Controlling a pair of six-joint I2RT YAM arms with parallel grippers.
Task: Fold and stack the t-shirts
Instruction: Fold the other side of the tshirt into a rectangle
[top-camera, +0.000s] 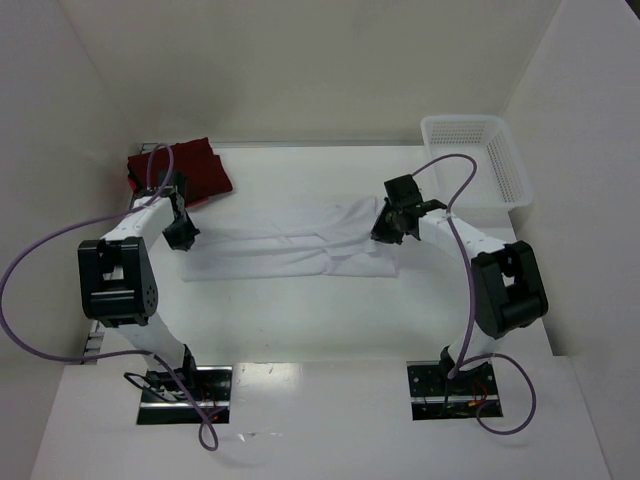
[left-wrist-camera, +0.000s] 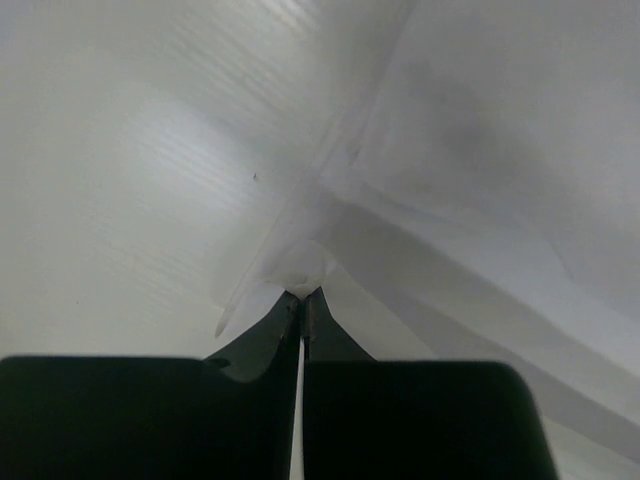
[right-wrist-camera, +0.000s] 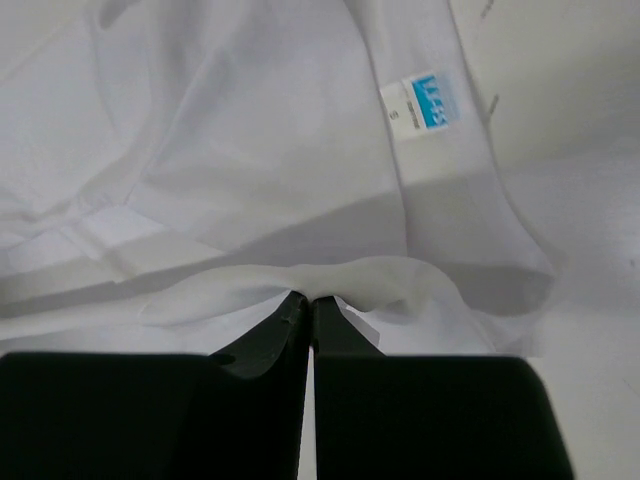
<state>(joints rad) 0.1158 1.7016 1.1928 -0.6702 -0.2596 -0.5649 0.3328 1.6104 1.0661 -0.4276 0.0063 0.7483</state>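
A white t-shirt (top-camera: 300, 250) lies stretched sideways across the middle of the table, partly folded lengthwise. My left gripper (top-camera: 183, 236) is shut on its left end; a pinched corner of white cloth (left-wrist-camera: 300, 268) sticks out between the tips (left-wrist-camera: 302, 296). My right gripper (top-camera: 392, 230) is shut on the right end, where a fold of white fabric (right-wrist-camera: 350, 275) bunches at the tips (right-wrist-camera: 310, 298). A blue-and-white neck label (right-wrist-camera: 425, 103) shows beyond it. Folded dark red t-shirts (top-camera: 180, 173) lie in a pile at the back left.
A white plastic mesh basket (top-camera: 478, 158) stands at the back right corner. White walls close in the table at the back and on both sides. Purple cables loop from both arms.
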